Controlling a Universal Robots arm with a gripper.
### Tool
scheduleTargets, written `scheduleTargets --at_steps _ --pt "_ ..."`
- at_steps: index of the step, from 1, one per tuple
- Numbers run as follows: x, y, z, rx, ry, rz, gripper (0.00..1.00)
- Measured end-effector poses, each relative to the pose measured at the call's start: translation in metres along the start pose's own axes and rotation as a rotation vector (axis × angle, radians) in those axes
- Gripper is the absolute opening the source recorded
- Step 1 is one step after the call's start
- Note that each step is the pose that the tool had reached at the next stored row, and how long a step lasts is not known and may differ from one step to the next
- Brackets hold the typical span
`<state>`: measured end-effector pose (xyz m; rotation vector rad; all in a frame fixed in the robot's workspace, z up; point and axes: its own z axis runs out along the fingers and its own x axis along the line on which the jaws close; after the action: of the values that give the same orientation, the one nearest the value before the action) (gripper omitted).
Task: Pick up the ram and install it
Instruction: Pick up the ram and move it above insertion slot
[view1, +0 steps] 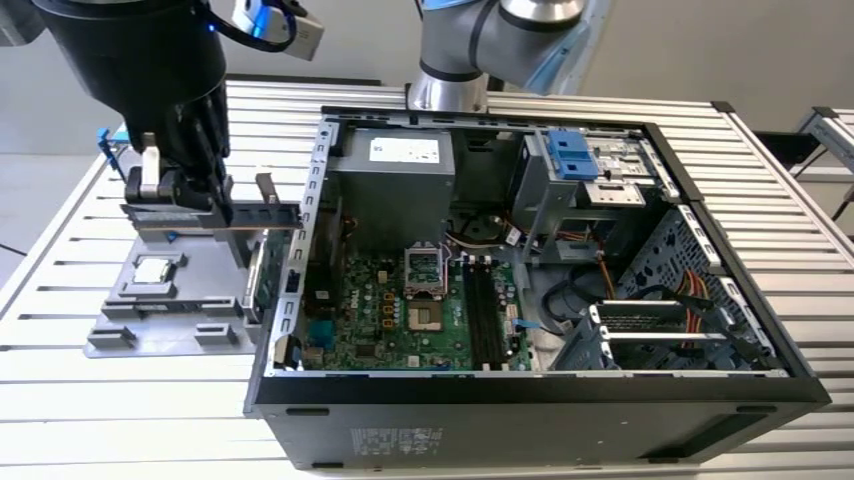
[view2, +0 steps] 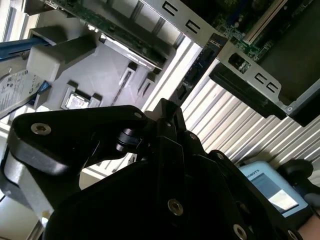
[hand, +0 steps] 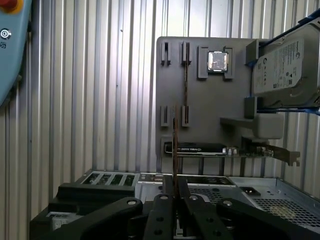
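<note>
Your black gripper (view1: 174, 200) clamps its jaws on the slim dark ram stick (view1: 267, 213) above the grey plastic tray (view1: 174, 322), nine o'clock from the open black computer case (view1: 534, 395).

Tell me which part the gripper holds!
The ram, the thin stick in the gripper; the hard drive, chip and card sit on the grey tray.

Ribbed metal table (view1: 120, 420), slats running across from the exterior view's left to its right. Carries an open computer case (view1: 534, 415), lying on its side at centre and toward the exterior view's right. Carries a grey fixture tray (view1: 147, 325) at the exterior view's left, just beside the case wall; seen flat on the slats in the first wrist view (hand: 200, 115). Supports the arm base (view1: 447, 92) behind the case.
</note>
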<state>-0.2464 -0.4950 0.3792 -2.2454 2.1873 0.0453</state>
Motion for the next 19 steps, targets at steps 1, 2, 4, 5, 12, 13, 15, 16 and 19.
scheduleTargets --at_steps 1,2,4,5,12,13,15,16,19 --pt "0.0000 -0.0011 0.0000 0.0000 0.0000 0.000 0.00" --pt "0.0000 -0.0022 0.0000 0.0000 0.0000 0.000 0.00" --pt "0.0001 -0.0046 0.0000 0.0001 -0.0001 0.000 0.00" --pt "0.0001 -0.0058 -0.0001 0.0000 0.0000 0.000 0.00" --pt "0.0004 -0.0160 -0.0003 0.0000 0.0000 0.000 0.00" --pt "0.0005 -0.0175 -0.0003 0.0000 -0.0001 0.000 0.00" --pt "0.0005 -0.0208 -0.0003 0.0000 -0.0001 0.000 0.00" --pt "0.0006 -0.0223 -0.0004 -0.0001 0.0000 0.000 0.00" --pt "0.0007 -0.0273 -0.0005 -0.0002 0.0000 0.000 0.00"
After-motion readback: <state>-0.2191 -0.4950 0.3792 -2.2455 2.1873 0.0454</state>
